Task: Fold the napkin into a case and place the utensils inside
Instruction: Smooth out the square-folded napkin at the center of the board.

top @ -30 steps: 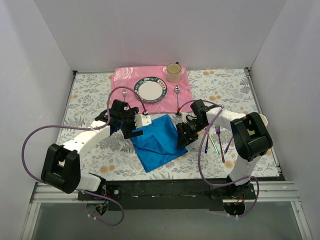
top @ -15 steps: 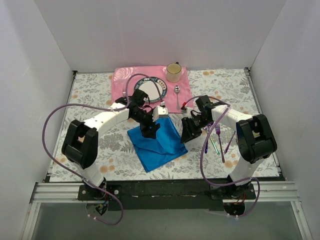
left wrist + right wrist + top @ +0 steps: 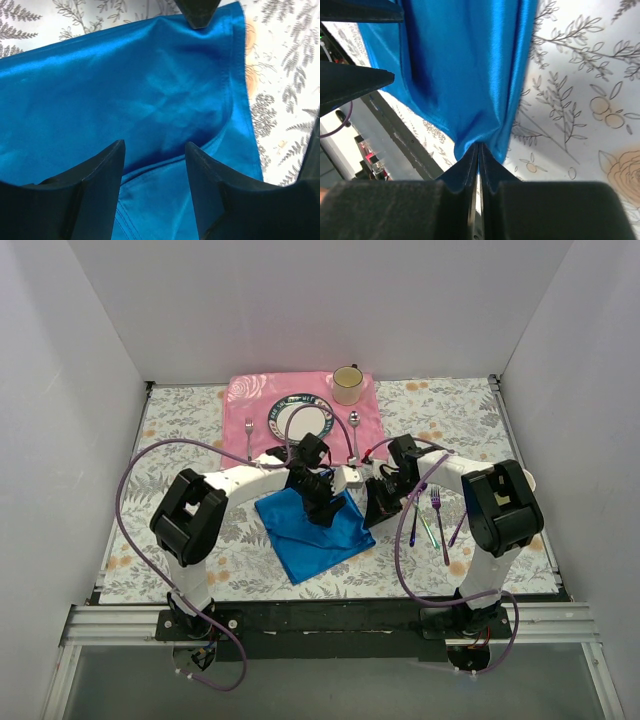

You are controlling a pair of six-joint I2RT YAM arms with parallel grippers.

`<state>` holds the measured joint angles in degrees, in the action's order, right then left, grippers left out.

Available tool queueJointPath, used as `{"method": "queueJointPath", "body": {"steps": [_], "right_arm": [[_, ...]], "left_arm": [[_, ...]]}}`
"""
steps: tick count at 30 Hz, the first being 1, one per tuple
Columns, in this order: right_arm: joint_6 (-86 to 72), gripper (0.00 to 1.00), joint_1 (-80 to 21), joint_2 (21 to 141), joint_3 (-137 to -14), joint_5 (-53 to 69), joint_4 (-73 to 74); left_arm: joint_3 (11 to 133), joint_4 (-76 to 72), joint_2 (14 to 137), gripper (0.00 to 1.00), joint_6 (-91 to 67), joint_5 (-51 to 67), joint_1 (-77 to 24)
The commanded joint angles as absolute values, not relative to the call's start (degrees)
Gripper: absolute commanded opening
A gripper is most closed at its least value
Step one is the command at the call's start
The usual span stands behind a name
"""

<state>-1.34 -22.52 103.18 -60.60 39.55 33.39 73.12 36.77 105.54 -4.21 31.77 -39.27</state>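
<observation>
I see the table (image 3: 180, 430) under its grey leaf-and-flower cover, with the pink placemat (image 3: 245, 400) at the far middle. Just nearer than the placemat, at the table's centre, lies the napkin (image 3: 315, 540). It is bright blue and set at a slant, and its near corner points toward the arm bases. Both of my arms bend inward and meet over its far right part.

The left gripper (image 3: 325, 508) hangs right over the cloth. In the left wrist view its jaws stand apart, and between the fingers (image 3: 102, 185) I see the edge where one blue layer lies over another. I cannot tell whether the tips touch the cloth.

The right gripper (image 3: 378, 512) sits at the napkin's right edge. In the right wrist view its jaws are pressed together on a pinch of that edge, and the cloth (image 3: 465, 65) gathers into creases that run into the tips.

On the placemat stand the plate (image 3: 300, 420) and, at the far right corner, the cup (image 3: 347, 385). The silver fork (image 3: 248, 428) lies left of the plate and the silver spoon (image 3: 354, 425) lies right of it.

The utensils (image 3: 432, 520) lie on the table cover to the right of the right gripper, apart from the napkin.
</observation>
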Motion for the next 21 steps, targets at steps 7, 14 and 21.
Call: {"method": "queueJointPath", "body": {"steps": [7,14,21], "right_arm": [[-1.6,0.01,-22.4,106.5,-60.5,38.1,32.4],[-1.7,0.01,-22.5,107.0,-60.2,37.3,32.5],[-1.5,0.01,-22.5,107.1,-59.9,36.9,32.5]], "left_arm": [[71.5,34.1,106.3,0.49,-5.8,26.5,-41.1],[70.2,38.0,104.7,0.45,-4.9,26.1,-41.7],[67.0,42.4,100.1,0.44,-2.9,23.3,-43.2]]}}
